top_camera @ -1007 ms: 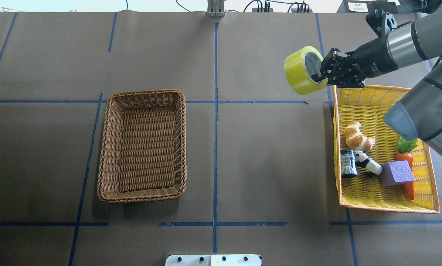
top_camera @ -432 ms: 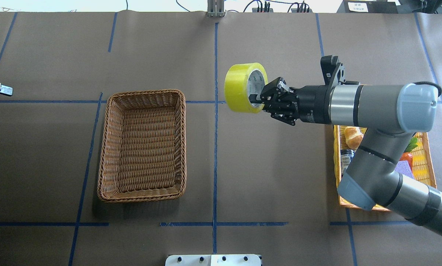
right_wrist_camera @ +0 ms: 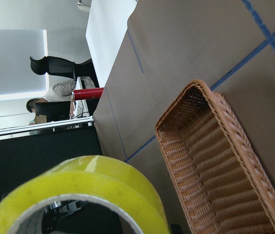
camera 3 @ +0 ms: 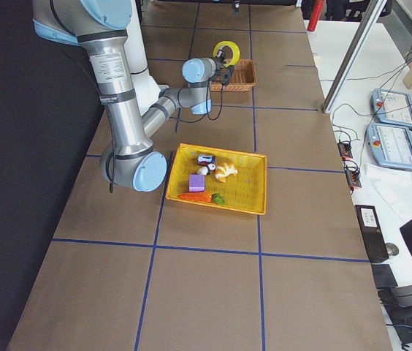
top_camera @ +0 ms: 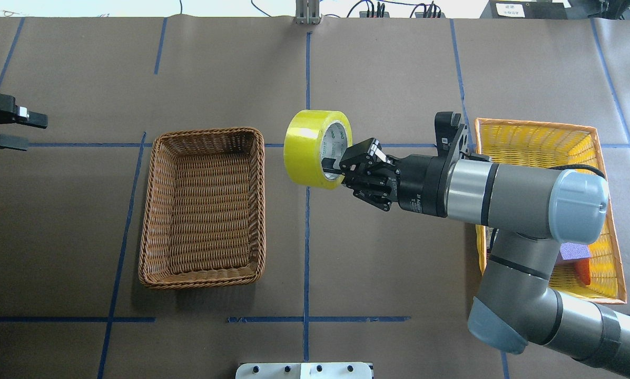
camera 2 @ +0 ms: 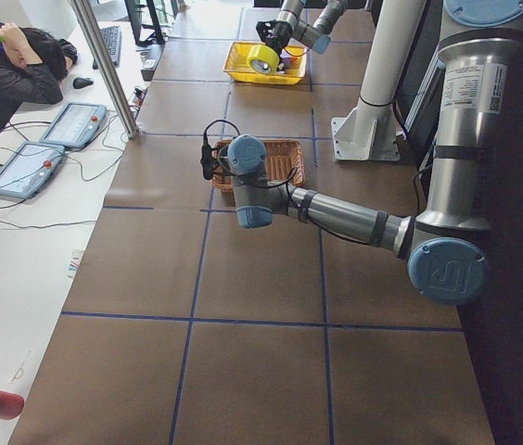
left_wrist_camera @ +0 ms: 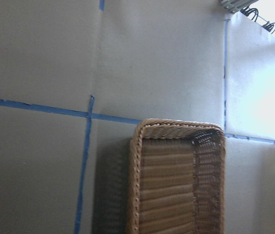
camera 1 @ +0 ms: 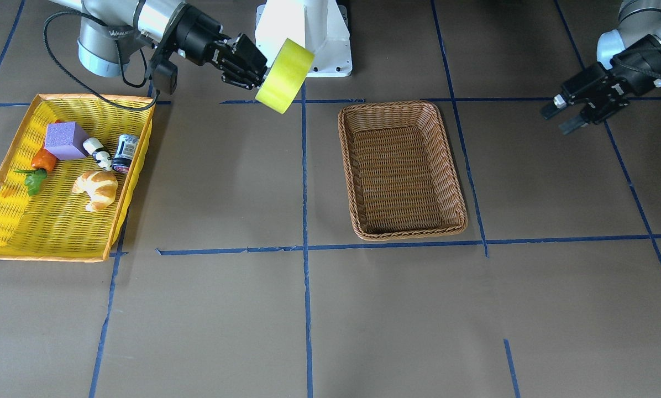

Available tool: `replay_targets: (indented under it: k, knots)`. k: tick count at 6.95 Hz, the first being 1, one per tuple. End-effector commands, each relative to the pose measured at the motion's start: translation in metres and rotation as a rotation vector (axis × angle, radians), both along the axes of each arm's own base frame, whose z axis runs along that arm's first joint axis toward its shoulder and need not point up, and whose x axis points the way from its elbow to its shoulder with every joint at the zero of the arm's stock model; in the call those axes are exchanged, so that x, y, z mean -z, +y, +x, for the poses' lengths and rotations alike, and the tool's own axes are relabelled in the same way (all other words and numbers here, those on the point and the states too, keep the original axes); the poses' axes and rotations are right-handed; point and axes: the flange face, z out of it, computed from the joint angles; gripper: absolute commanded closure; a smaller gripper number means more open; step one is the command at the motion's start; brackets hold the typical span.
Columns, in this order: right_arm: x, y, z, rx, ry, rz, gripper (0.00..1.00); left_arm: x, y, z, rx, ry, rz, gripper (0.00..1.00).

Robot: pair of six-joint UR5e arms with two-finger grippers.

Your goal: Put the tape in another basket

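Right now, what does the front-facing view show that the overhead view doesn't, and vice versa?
Only front-facing: the golden croissant and the dark can in the yellow plastic mesh basket; overhead, the right arm covers them. Only overhead: the pale cardboard core of the yellow-green tape roll, with one finger of the right gripper inside it. Both: the roll held short of the empty brown wicker basket, and the open left gripper.
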Motion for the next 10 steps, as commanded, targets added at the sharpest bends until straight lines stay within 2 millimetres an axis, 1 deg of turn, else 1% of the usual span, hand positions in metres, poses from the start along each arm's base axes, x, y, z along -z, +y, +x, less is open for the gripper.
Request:
replay_targets:
  k: [1,2,3,4,5,6,7,8,9,10]
  knots:
    - [0.013,0.033,-0.009,0.060,-0.099,0.044,1.00,0.041,0.023,0.055,0.019,0.250,-0.096,0.00]
    - [0.015,0.043,-0.011,0.081,-0.133,0.059,1.00,0.059,0.031,0.061,-0.011,0.336,-0.122,0.00]
    - [0.017,0.056,-0.016,0.109,-0.163,0.072,1.00,0.096,0.037,0.070,-0.073,0.421,-0.144,0.00]
    - [0.019,0.069,-0.019,0.137,-0.197,0.086,1.00,0.130,0.051,0.074,-0.135,0.485,-0.175,0.00]
    - [0.020,0.087,-0.025,0.176,-0.225,0.096,1.00,0.152,0.069,0.080,-0.189,0.526,-0.188,0.00]
    - [0.022,0.099,-0.032,0.209,-0.235,0.098,1.00,0.173,0.086,0.095,-0.219,0.584,-0.188,0.00]
    - [0.025,0.108,-0.037,0.229,-0.240,0.097,1.00,0.192,0.096,0.112,-0.244,0.647,-0.218,0.00]
    - [0.035,0.113,-0.041,0.242,-0.261,0.102,1.00,0.200,0.100,0.121,-0.239,0.699,-0.270,0.00]
    - [0.037,0.115,-0.042,0.246,-0.263,0.102,1.00,0.205,0.102,0.121,-0.239,0.736,-0.311,0.00]
    - [0.037,0.116,-0.043,0.246,-0.263,0.101,1.00,0.207,0.106,0.128,-0.254,0.750,-0.341,0.00]
